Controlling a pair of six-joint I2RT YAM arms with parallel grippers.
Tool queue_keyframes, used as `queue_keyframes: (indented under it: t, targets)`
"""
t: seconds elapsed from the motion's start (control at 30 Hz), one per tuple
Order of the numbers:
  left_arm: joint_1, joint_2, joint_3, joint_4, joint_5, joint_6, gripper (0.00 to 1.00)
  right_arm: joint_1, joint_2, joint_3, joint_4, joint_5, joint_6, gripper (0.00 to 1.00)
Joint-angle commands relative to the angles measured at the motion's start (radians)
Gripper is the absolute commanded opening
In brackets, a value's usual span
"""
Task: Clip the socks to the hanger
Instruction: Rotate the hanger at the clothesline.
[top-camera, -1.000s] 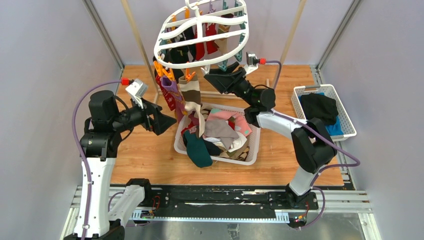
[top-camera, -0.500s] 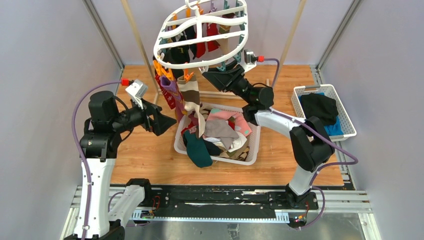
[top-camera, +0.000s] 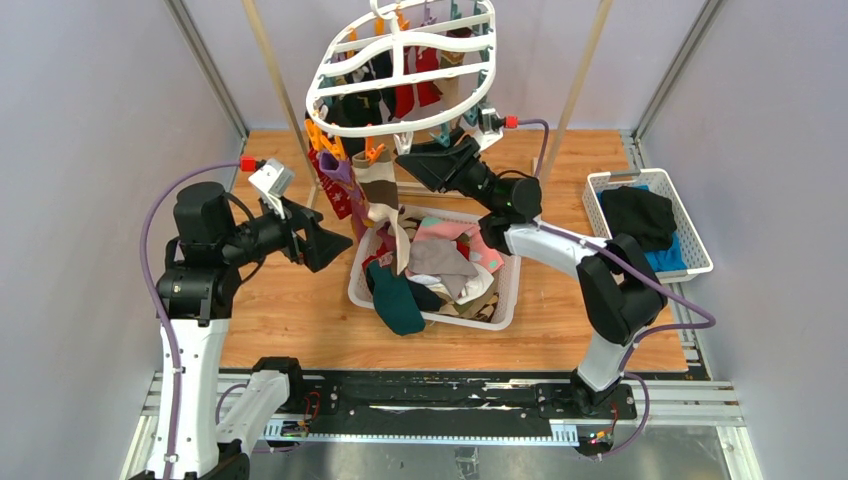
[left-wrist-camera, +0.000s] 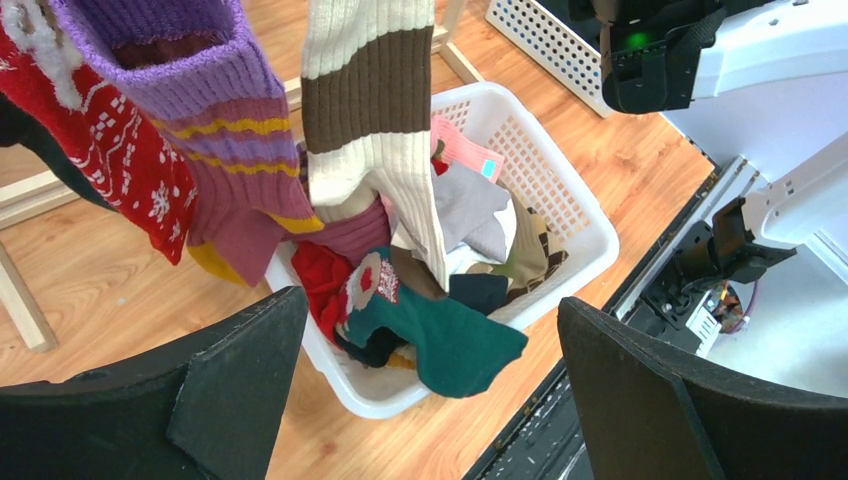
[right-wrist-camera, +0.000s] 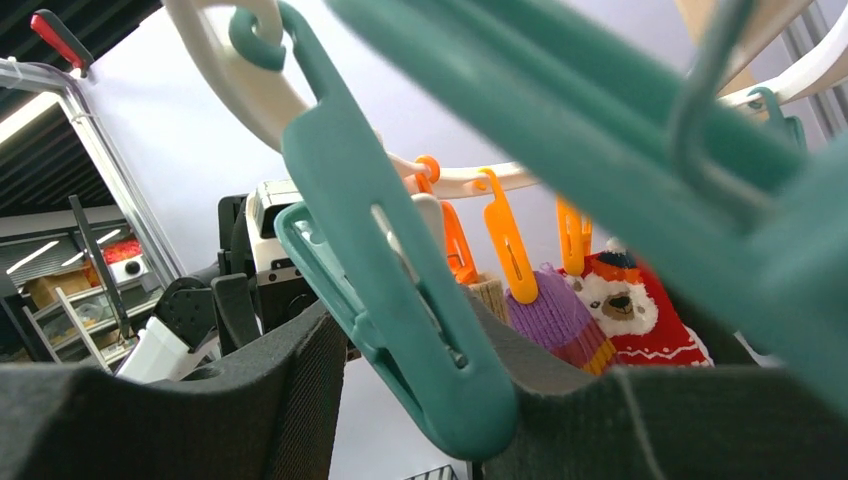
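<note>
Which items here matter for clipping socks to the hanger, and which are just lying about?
Job: hanger; white clothespin at the right gripper; hung socks; loose socks in the centre basket.
Lying about: side basket of dark clothes; wooden frame.

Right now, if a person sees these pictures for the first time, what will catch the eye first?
The white hanger hangs above the back of the table, with colourful socks clipped under it. Below it, a white basket in the middle of the table overflows with more socks. The right gripper reaches up to the hanger's near rim, a white clothespin at its fingertips.
</note>
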Motion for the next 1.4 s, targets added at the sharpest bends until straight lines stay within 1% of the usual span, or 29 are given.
queue_keyframes:
  t: [0.0,0.07,0.13,0.23,0.33,0.37,0.53,0.77,0.83,0.9,0.97,1.03,1.1,1.2,1.27,1.37]
  targets:
    - [0.003,-0.015,0.037,-0.023,0.009,0.008,1.00,0.027,-0.009,-0.002,0.067,-0.034,-0.030,0.42]
    - [0.003,-0.015,0.041,-0.025,0.008,0.011,1.00,0.030,-0.008,-0.002,0.068,-0.028,-0.036,0.40]
    - [0.003,-0.015,0.043,-0.025,0.006,0.012,1.00,0.029,-0.014,-0.013,0.068,-0.015,-0.045,0.36]
    - [0.003,-0.012,0.047,-0.026,0.004,0.012,1.00,0.030,-0.035,-0.045,0.068,0.014,-0.072,0.25]
    - [0.003,-0.009,0.050,-0.026,0.000,0.007,1.00,0.030,-0.073,-0.101,0.066,0.072,-0.105,0.10]
    - [0.003,-0.008,0.051,-0.026,-0.002,0.007,1.00,0.031,-0.091,-0.116,0.065,0.087,-0.115,0.07]
    - [0.003,-0.004,0.053,-0.026,-0.011,0.001,1.00,0.034,-0.157,-0.167,-0.002,0.119,-0.180,0.00]
    - [0.003,-0.001,0.077,-0.025,-0.028,-0.016,1.00,0.058,-0.206,-0.128,-0.136,0.085,-0.264,0.00]
    - [0.003,0.001,0.089,-0.021,-0.044,-0.031,1.00,0.084,-0.220,-0.104,-0.225,0.085,-0.335,0.00]
    - [0.003,0.006,0.103,-0.019,-0.056,-0.050,1.00,0.127,-0.244,-0.080,-0.363,0.108,-0.456,0.00]
    - [0.003,0.014,0.123,-0.022,-0.067,-0.071,1.00,0.188,-0.276,-0.049,-0.519,0.167,-0.614,0.00]
    - [0.003,0.026,0.153,-0.034,-0.085,-0.088,1.00,0.247,-0.294,-0.023,-0.631,0.269,-0.756,0.00]
    - [0.003,0.038,0.185,-0.045,-0.102,-0.104,1.00,0.303,-0.300,0.001,-0.709,0.381,-0.875,0.00]
    - [0.003,0.049,0.227,-0.050,-0.116,-0.130,1.00,0.369,-0.290,0.037,-0.778,0.531,-0.997,0.00]
    - [0.003,0.049,0.254,-0.037,-0.115,-0.160,1.00,0.406,-0.278,0.063,-0.796,0.628,-1.057,0.00]
    - [0.003,0.051,0.271,0.000,-0.121,-0.221,1.00,0.456,-0.246,0.106,-0.820,0.729,-1.150,0.00]
